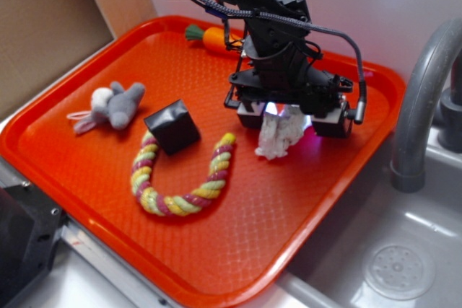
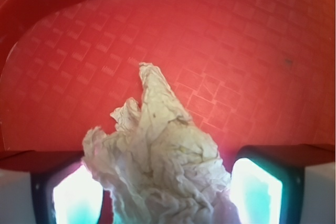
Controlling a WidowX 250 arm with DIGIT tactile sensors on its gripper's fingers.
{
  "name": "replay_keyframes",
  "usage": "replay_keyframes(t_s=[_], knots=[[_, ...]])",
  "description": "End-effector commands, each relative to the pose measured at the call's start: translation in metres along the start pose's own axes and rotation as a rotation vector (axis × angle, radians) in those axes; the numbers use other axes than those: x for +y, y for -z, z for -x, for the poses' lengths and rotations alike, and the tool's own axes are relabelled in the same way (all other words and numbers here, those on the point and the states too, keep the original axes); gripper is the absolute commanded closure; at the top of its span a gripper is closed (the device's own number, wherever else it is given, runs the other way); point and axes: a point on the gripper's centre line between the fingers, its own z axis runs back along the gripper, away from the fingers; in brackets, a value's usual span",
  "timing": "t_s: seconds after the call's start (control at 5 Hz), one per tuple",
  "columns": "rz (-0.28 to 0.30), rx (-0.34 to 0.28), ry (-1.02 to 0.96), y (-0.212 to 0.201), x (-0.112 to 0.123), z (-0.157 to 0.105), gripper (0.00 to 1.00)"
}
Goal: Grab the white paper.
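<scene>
Left to right: one plush mouse (image 1: 112, 105), one black cube (image 1: 172, 127), one rope toy (image 1: 182, 176), one carrot (image 1: 213, 38); one white paper (image 1: 280, 133) on orange tray (image 1: 86, 171), between gripper (image 1: 291, 119) pads. Jaws open, straddling wad. Close squarely low on bulk, then lift straight.
</scene>
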Motion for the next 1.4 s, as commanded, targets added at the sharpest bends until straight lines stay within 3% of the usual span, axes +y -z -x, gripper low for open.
replay_keyframes(t_s=[0.0,0.2,0.4,0.6,0.8,1.0,1.2], knots=[[-0.007,-0.012,0.022,-0.011,0.001,-0.004,1.0],[-0.039,0.034,0.084,-0.041,0.015,-0.007,1.0],[-0.012,0.11,0.197,-0.093,0.044,-0.013,1.0],[0.038,0.096,0.262,-0.141,0.071,-0.018,1.0],[0.016,0.062,0.259,-0.175,0.092,-0.015,1.0],[-0.014,-0.027,0.312,-0.22,0.119,-0.011,1.0],[0.112,-0.108,0.175,-0.232,0.128,0.0,1.0]])
